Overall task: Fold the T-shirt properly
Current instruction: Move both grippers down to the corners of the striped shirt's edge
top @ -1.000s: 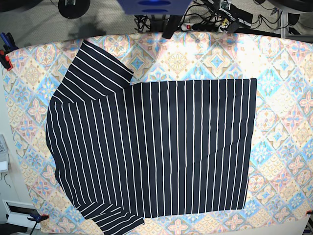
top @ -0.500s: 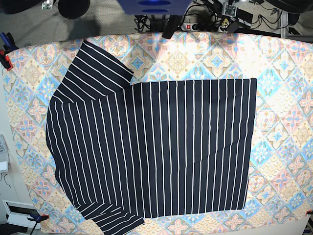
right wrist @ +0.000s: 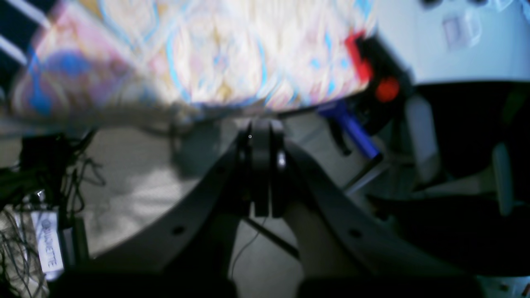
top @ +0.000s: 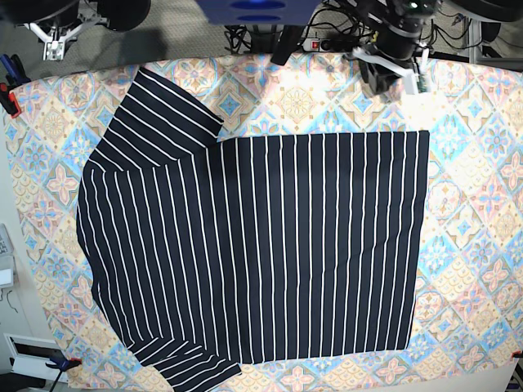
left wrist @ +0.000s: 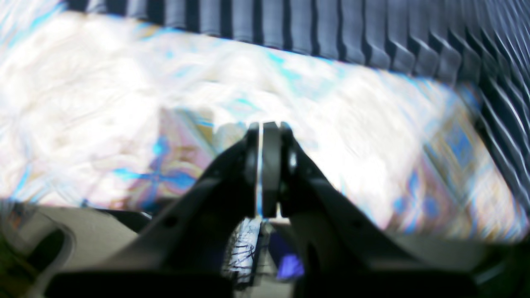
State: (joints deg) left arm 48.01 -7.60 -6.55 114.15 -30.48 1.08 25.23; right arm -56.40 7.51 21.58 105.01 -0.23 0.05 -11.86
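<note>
T-shirt: dark, thin white pinstripes, spread flat over the middle of the desk; one sleeve fans out toward the far left corner, the other at the near left edge; straight hem on the right side.
Left tool: fingers pressed together, nothing between them; hangs above bare patterned cloth near the desk's far edge, apart from the shirt. In the base view it shows at the top right, just beyond the shirt's far right corner.
Left wrist view: blurred; striped fabric runs along the top and right of the frame, pastel cloth below it.
Right tool: fingers pressed together, empty; held out past the desk's edge, over the floor. In the base view only a part of that arm shows at the top left, off the desk.
Right wrist view: blurred; a corner of the striped shirt at upper left, pastel cloth across the top.
Tablecloth: pastel diamond pattern, covers the whole desk under the shirt.
Clamps: a red and blue one grips the cloth at the desk edge near the right tool; the same kind at the near left corner and the near right corner.
Floor: grey, with cables at the left of the right wrist view.
</note>
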